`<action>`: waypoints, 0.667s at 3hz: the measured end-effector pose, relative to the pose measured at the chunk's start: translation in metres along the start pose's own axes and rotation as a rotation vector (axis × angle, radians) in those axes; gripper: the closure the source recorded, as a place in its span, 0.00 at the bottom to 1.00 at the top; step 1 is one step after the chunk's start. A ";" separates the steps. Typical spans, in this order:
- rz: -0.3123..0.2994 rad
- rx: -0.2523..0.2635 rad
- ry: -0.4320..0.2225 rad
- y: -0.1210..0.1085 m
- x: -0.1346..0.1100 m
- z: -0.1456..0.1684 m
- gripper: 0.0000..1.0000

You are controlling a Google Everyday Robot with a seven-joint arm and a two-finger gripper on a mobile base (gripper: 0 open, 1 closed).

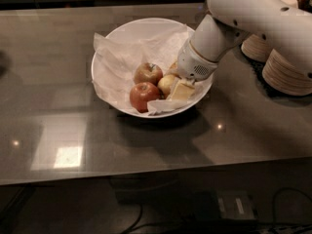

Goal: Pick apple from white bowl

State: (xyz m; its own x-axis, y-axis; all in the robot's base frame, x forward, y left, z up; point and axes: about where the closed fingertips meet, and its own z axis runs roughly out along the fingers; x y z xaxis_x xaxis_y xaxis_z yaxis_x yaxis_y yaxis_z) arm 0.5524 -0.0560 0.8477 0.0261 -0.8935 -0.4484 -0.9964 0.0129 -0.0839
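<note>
The cream gripper sits in the white bowl beside the yellow-green apple, red-orange apple and red-brown apple.

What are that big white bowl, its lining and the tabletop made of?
White bowl: smooth even rim, probably ceramic or plastic. Lining: crumpled white paper. Tabletop: polished grey stone or laminate, mirroring lights. The end effector sits in the bowl at the pale apple.

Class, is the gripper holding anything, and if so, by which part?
It cannot be told. The gripper is down in the bowl, against the right side of the pale apple, but any hold is hidden.
</note>
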 end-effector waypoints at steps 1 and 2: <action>0.000 0.000 0.000 0.000 0.000 0.000 0.99; -0.013 0.023 -0.034 0.001 -0.006 -0.019 1.00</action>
State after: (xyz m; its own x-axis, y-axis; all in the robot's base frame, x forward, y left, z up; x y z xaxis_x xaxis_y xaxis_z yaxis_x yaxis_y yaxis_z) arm 0.5498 -0.0592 0.8677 0.0419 -0.8778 -0.4771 -0.9939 0.0122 -0.1096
